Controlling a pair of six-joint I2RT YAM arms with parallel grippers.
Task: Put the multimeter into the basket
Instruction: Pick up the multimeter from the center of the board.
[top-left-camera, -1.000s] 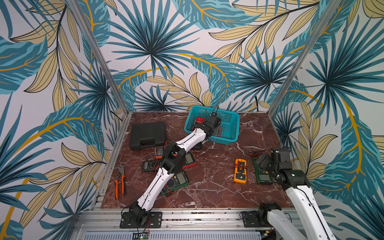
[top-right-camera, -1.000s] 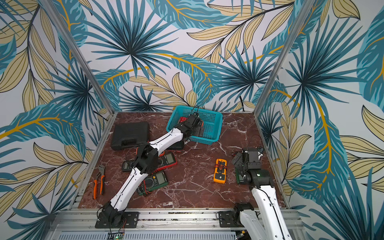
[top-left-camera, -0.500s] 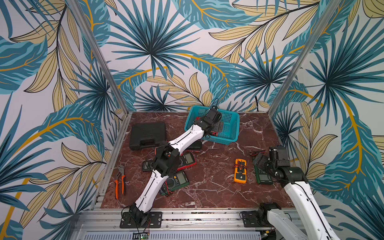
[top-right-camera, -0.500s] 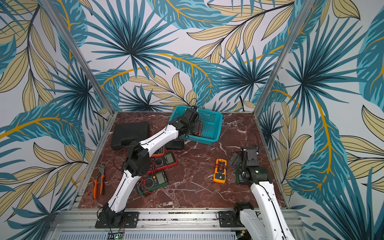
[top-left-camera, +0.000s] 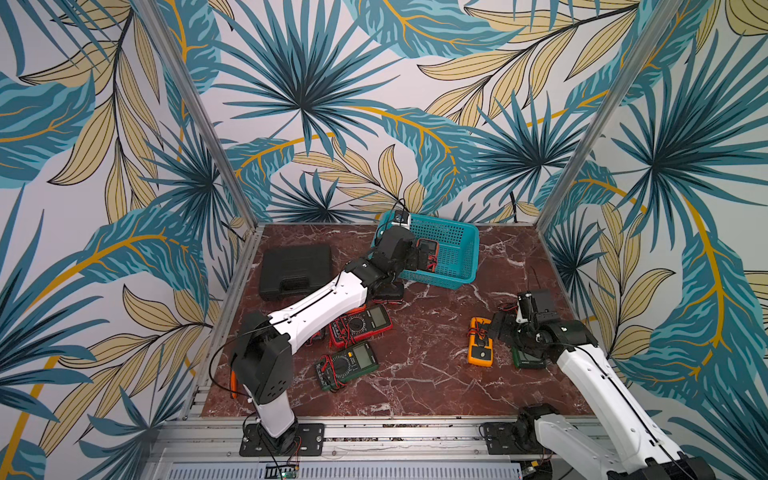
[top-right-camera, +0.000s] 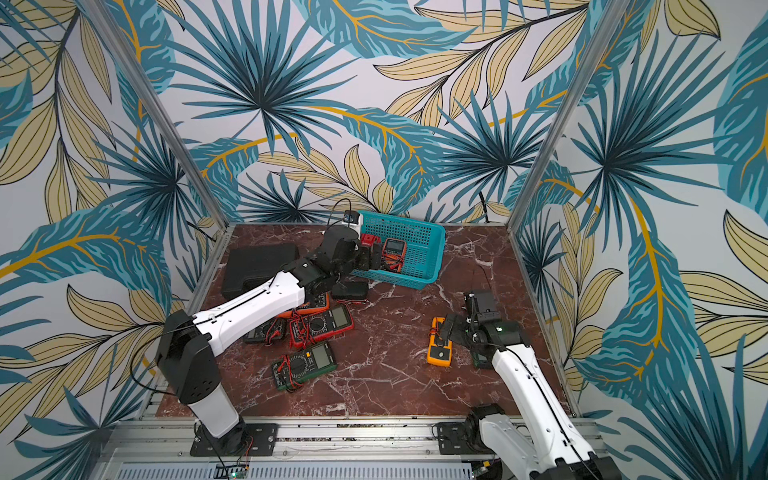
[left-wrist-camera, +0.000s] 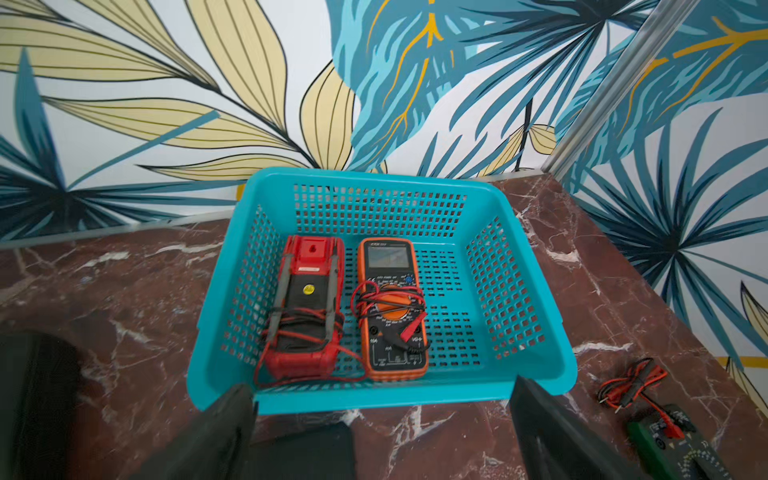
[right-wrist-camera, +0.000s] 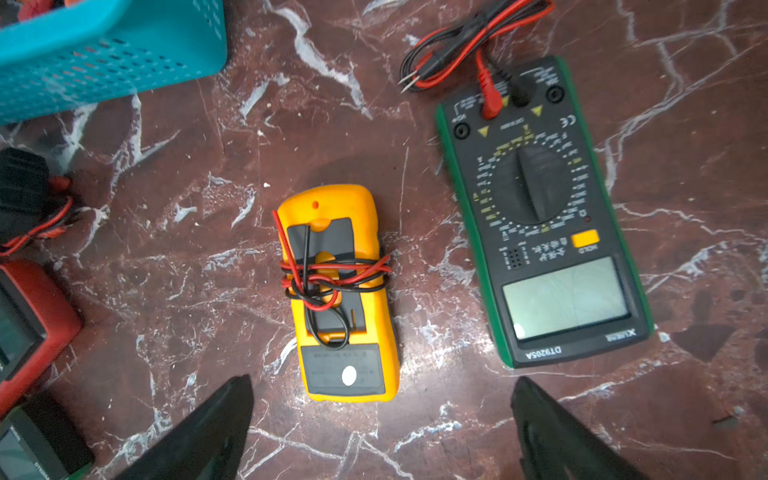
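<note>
Neither arm holds anything. The left jaws stand wide apart and empty, raised above and just short of the near side of the rectangular teal-blue perforated plastic basket (left-wrist-camera: 376, 401), which sits at the far side of the maroon marble-patterned tabletop (top-left-camera: 436, 386). Two meters already lie flat inside it, side by side. One is a red-cased multimeter (left-wrist-camera: 307, 307), face down with its leads wound round it. The other is an orange-edged black multimeter (left-wrist-camera: 392, 307), face up. Several more lie out on the tabletop, so I judge the job partway done and the step in hand a fresh pick.

The right jaws are likewise wide open and hold nothing. They hover above the small yellow multimeter (right-wrist-camera: 338, 291), which lies face down with red and black leads knotted round its middle, well apart from the basket. Just beside it lies a larger green-edged black multimeter (right-wrist-camera: 540, 208), face up, its leads trailing loose. In the right wrist view the yellow multimeter lies ahead of the jaws, not yet between them.

Next I think I must bring the right arm (top-left-camera: 590, 374) forward and down until the jaws straddle the yellow body across its narrow width, clear of the knot if possible, then close. The left arm (top-left-camera: 320, 307) reaches towards the basket, and I would draw it back before carrying anything over. A red multimeter (top-left-camera: 360, 324) and a green multimeter (top-left-camera: 347, 365) wait near it, with a flat black hard case (top-left-camera: 295, 270) further off.
</note>
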